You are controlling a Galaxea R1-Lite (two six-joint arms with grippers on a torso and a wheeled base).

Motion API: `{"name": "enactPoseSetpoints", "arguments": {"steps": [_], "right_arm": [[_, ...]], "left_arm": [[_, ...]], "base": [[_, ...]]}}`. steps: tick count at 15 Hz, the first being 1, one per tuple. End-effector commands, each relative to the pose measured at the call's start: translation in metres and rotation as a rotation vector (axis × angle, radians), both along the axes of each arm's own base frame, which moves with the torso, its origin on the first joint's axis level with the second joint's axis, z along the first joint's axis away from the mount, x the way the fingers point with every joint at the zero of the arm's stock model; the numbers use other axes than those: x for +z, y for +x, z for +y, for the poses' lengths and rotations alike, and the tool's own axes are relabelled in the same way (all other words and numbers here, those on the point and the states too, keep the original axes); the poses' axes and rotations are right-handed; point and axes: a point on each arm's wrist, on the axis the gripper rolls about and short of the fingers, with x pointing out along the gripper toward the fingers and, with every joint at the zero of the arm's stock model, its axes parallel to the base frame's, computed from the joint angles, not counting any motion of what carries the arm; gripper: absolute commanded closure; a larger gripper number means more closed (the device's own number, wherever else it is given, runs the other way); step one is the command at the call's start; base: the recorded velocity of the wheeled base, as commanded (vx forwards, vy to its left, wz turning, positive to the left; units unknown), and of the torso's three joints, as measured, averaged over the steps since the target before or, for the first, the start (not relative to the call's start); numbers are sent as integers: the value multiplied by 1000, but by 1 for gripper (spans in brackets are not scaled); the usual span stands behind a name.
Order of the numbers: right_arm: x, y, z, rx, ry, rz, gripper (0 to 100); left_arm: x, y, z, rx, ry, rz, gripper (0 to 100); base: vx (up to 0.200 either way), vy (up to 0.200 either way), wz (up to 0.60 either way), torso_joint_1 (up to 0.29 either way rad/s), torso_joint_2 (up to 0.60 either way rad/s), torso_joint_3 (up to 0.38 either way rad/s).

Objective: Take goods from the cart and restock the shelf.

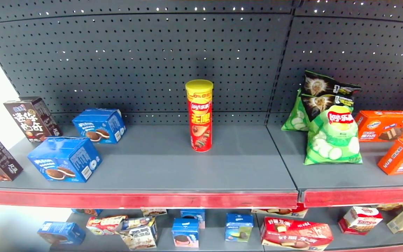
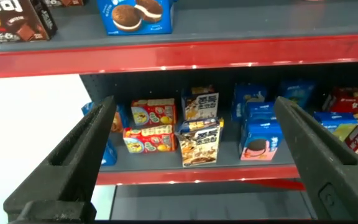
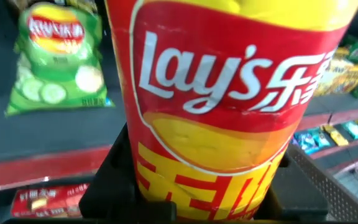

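With right gripper clamped on tall red-and-yellow chip canister, carry upright, set beside matching canister on grey metal shelf; left gripper spread apart, empty.

On the grey metal shelf, the tall red chip can stands in the middle, blue cardboard boxes left of it, green plastic bags right.
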Motion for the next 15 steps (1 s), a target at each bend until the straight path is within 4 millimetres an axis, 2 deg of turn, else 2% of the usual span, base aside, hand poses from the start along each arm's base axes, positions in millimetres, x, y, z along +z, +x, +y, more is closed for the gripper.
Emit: {"name": "enactPoseSetpoints", "arguments": {"steps": [1,6,9,15], "right_arm": [[0,-2,0,0,0,-8,100],[1,-3,0,0,0,-11,100],[1,-6,0,0,-1,-21,100],[1,-8,0,0,-2,-26,100]], "left_arm": [[0,0,0,0,0,0,0],[0,0,0,0,0,0,0],[0,0,0,0,0,0,0],[0,0,0,0,-2,0,0]], "base": [[0,0,0,0,0,0],[0,0,0,0,0,0],[200,0,0,-14,2,4],[0,0,0,0,0,0]]}}
